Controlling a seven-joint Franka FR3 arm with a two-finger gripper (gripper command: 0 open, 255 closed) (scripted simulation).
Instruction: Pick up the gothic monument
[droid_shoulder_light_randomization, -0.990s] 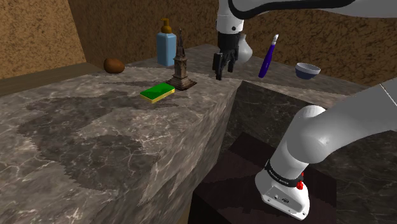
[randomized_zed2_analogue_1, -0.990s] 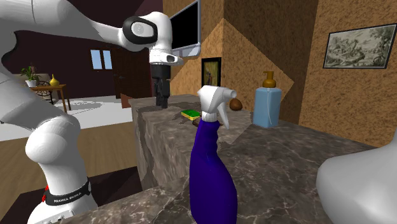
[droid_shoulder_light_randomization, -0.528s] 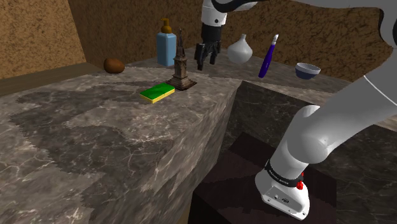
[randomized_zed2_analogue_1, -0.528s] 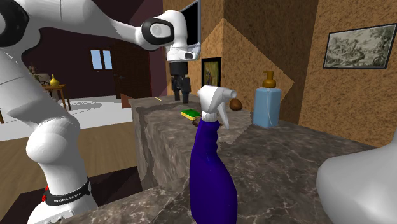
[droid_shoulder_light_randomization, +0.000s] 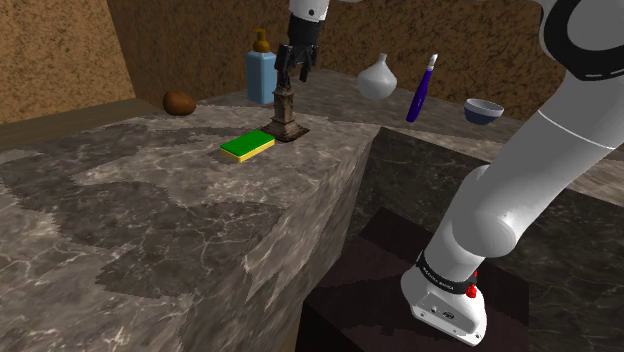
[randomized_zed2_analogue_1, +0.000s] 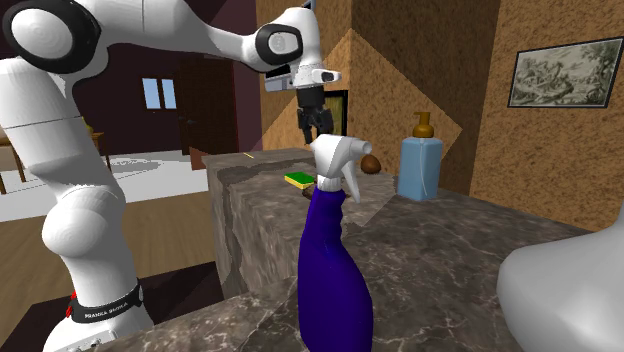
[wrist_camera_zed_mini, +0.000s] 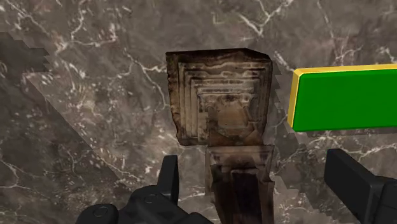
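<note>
My fingers (wrist_camera_zed_mini: 169, 186) stand apart with nothing clamped. The spire of the gothic monument (wrist_camera_zed_mini: 221, 105) rises between them, nearer one finger than the other and touching neither. The monument stands upright on the marbled desk (droid_shoulder_light_randomization: 150, 215). A green and yellow sponge (droid_shoulder_light_randomization: 247, 146) lies just beside its stepped base, and a blue dispenser bottle (droid_shoulder_light_randomization: 261, 70) stands behind it.

I judge it stiff and stone-like, with most of its weight in the broad base. The thin tapering spire looks like the part that would slip out of a squeeze, or chip. I would take hold lower, on the squarer shaft above the plinth, flat faces to the pads, and centre it first. From the shoulder view I cannot quite tell how far down the spire my fingertips already reach.
</note>
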